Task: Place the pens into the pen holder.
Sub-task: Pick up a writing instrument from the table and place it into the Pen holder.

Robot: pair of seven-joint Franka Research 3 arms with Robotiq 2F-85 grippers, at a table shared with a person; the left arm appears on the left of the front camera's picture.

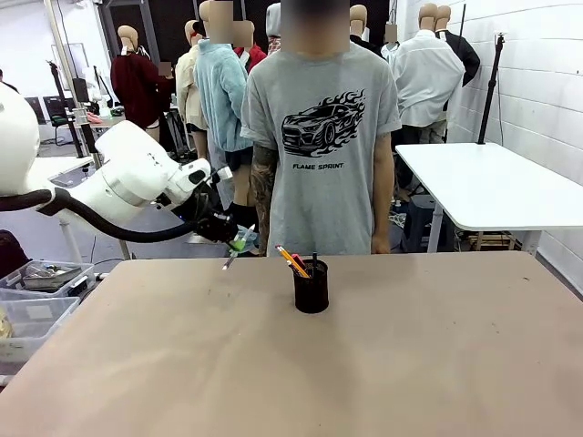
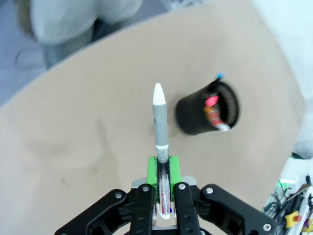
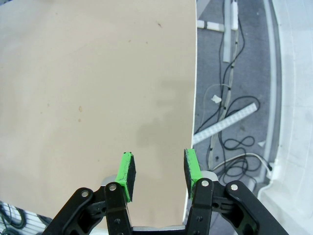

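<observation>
At the left, the left claw (image 1: 235, 241) hangs above the far-left part of the bench (image 1: 182, 364), clamped on a white/silver pen (image 2: 159, 122). The grip sits near the pen's middle, so a good length sticks out on both sides of the green pads (image 2: 152, 169), tip pointing up and rear end slanting down toward the bench. Pinched around its middle, the pen may pivot or slip in the pads if the arm swings fast, and the rear end could then catch the rim instead of entering.

Toward the middle stands the pen holder (image 1: 311, 288), upright, well apart from the held pen. It already carries several pens (image 1: 293, 261) leaning toward the left rim. Those crowd the opening on the approach side; a low, slanted entry could knock them or tip the light mesh cup.

At the right, the right claw (image 3: 157, 169) hovers over the bench edge with its jaws apart and nothing between them, well clear of the work.
</observation>
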